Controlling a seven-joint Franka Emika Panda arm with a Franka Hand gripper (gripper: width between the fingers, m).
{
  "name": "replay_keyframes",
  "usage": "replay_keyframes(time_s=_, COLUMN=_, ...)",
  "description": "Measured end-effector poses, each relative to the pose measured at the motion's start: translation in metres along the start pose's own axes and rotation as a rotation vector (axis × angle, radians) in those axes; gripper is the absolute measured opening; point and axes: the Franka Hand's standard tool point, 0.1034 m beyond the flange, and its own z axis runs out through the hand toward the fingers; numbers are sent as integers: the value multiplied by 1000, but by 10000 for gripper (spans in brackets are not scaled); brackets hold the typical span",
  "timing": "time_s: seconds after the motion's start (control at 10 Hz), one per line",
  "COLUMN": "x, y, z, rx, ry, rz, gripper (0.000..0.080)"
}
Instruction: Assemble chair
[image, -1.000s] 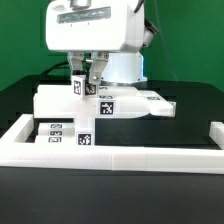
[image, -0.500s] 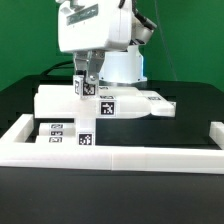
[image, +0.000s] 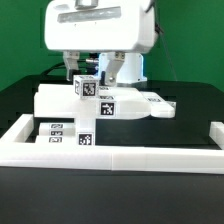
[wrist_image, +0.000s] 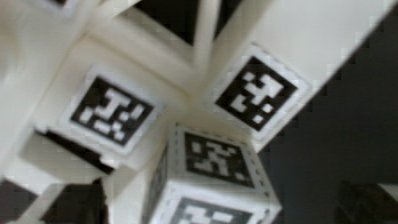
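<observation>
Exterior view: the white arm (image: 100, 25) fills the upper part of the picture in front of a green backdrop (image: 20, 40), and its gripper (image: 88, 75) hangs straight down over the chair (image: 60, 102). The chair is a cluster of white blocky parts resting on the black table (image: 190, 125) near the middle of the scene, taller toward the exterior view's left and running out into a low flat slab toward the exterior view's right, with several black-and-white tags on its faces. On top of the taller end stands a small tagged block (image: 87, 88), upright, with its tag facing the camera. The two fingers come down at either side of the block's upper end, but they are open and stand clear of it. In front of the chair, toward the exterior view's left, lies the marker board (image: 55, 133) with several tags, and the low white border wall (image: 120, 158) runs across the front and turns back at both ends. Wrist view: the picture is blurred and very close. The tagged block (wrist_image: 214, 165) shows two tagged faces meeting at an edge, and just beyond it two more tagged white faces of the chair stand tilted to the frame. This view shows the fingers clear of the block too.
</observation>
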Motion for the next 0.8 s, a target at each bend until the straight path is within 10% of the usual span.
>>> replay_keyframes(time_s=0.8, x=4, y=5, z=0, rx=-11, ry=24, rz=-609, gripper=649)
